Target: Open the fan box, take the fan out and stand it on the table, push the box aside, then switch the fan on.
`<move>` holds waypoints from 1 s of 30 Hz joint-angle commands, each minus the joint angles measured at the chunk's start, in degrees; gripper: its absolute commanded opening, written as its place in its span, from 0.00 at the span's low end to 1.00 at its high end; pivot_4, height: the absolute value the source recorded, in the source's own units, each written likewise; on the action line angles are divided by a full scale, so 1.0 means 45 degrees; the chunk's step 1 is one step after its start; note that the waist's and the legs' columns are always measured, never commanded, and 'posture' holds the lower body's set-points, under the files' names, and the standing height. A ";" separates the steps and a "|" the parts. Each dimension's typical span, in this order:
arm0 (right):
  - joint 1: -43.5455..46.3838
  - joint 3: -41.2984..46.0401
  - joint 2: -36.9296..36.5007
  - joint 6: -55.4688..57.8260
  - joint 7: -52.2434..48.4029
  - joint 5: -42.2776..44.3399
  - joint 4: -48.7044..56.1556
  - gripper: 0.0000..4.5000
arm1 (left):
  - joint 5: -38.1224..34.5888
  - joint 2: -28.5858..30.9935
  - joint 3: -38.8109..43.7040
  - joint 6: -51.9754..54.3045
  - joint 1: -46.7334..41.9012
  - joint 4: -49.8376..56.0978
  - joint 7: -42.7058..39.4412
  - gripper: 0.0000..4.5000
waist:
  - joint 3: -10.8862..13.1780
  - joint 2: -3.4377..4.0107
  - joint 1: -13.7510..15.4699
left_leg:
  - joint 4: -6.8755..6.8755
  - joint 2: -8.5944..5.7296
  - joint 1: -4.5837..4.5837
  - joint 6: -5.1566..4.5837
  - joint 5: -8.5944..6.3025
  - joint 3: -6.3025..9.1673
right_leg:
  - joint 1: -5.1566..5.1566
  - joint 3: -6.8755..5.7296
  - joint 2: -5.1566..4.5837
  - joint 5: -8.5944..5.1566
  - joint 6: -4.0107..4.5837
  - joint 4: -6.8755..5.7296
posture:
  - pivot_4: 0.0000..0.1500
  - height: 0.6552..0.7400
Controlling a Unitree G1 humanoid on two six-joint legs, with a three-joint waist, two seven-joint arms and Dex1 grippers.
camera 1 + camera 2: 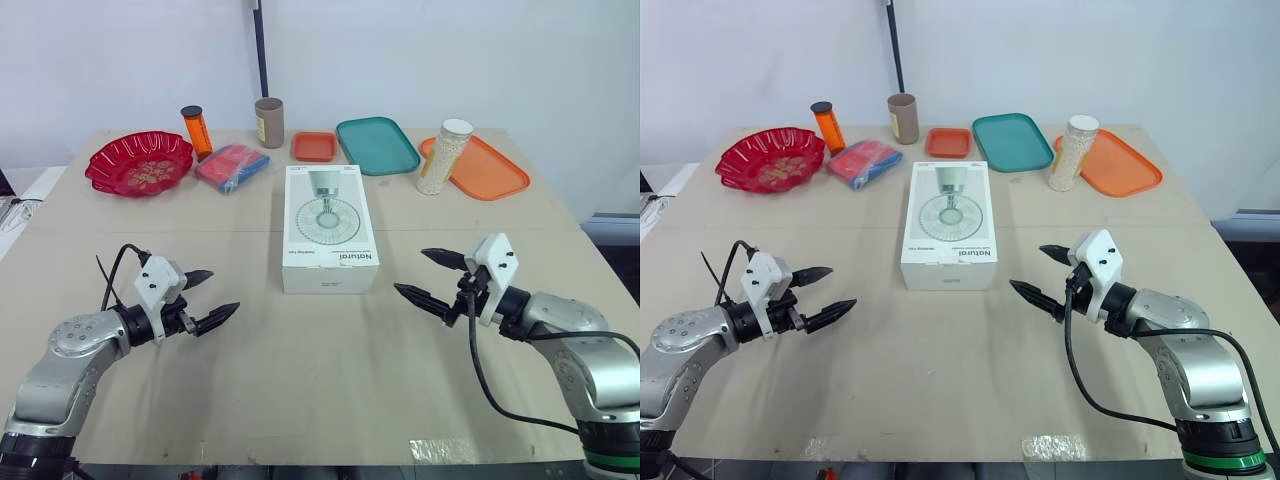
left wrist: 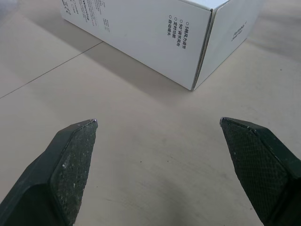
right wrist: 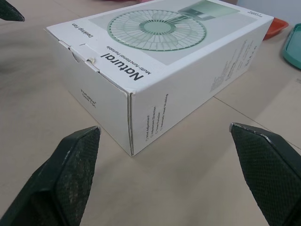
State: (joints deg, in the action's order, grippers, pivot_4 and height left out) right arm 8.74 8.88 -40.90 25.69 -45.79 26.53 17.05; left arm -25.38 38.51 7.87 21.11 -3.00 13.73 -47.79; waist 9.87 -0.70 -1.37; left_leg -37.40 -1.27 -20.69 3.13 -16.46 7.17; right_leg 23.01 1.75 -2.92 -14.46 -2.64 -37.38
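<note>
The fan box (image 1: 329, 228) lies flat and closed in the middle of the table (image 1: 300, 390), fan picture facing up. The left gripper (image 1: 223, 290) is near its front-left corner, fingers spread wide, holding nothing. The right gripper (image 1: 410, 270) mirrors it on the other side, fingers equally apart and clear of the cardboard. The head views take in the back row: red bowl (image 1: 139, 164), teal tray (image 1: 377, 145), orange tray (image 1: 480, 167). The right wrist view adds the tucked end flap (image 3: 80, 52), and the left wrist view shows small print on the box's side
</note>
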 commanded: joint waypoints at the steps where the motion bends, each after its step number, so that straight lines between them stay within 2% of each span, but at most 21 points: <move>1: 0.0148 0.0006 0.0011 -0.0232 -0.0065 -0.0061 0.0065 1.00 | 0.0085 -0.0042 0.0079 -0.0271 0.0022 0.0134 0.0023 0.99 | 0.0000 0.0000 0.0000 | 0.0000 0.0000 0.0000 0.0000 0.0000 0.0000 | 0.0000 0.0000 0.0000 0.0000 0.0000 0.0000 | 1.00 1.00; 15: 0.0329 -0.0109 0.0126 -0.0300 -0.0215 -0.0122 -0.0164 1.00 | 0.0277 0.0044 0.0208 -0.0268 0.0166 0.0236 -0.0020 0.99 | 0.0000 0.0000 -0.0002 | -0.0001 0.0001 0.0000 0.0000 0.0000 -0.0001 | 0.0000 0.0000 0.0001 0.0000 0.0000 0.0000 | 1.00 1.00; 25: 0.0259 0.0000 0.0142 -0.0155 -0.0255 0.0138 0.0102 1.00 | 0.0128 -0.0097 0.0341 -0.0392 -0.0407 0.0027 0.0038 0.99 | 0.0000 0.0000 0.0001 | -0.0002 0.0000 0.0000 0.0000 0.0000 -0.0001 | 0.0000 0.0001 0.0000 0.0001 0.0000 -0.0001 | 1.00 1.00; 28: 0.0232 0.0026 0.0079 -0.0004 -0.0294 0.0371 0.0493 1.00 | -0.0463 -0.0276 0.0664 -0.0108 -0.1367 -0.0250 0.0084 0.82 | 0.0000 0.0000 0.0003 | -0.0007 0.0000 0.0000 0.0000 0.0000 0.0001 | 0.0000 0.0000 0.0000 0.0002 -0.0002 -0.0002 | 1.00 1.00; 30: 0.0350 0.0079 0.0076 0.0137 -0.0233 0.0583 0.0852 1.00 | -0.0984 -0.0411 0.0729 0.0305 -0.2718 -0.0653 0.0089 0.67 | 0.0001 -0.0002 0.0004 | -0.0014 -0.0001 -0.0002 0.0000 0.0001 0.0004 | -0.0001 -0.0003 0.0002 0.0005 -0.0002 -0.0006 | 1.00 1.00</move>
State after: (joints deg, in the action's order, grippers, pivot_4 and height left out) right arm 9.49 7.67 -40.32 26.20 -46.77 27.47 17.56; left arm -27.40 36.65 8.78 22.03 -11.51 10.58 -47.65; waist 9.87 -0.71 -1.35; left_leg -37.50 -1.27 -20.71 3.13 -16.45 7.19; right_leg 23.00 1.73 -2.91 -14.43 -2.65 -37.42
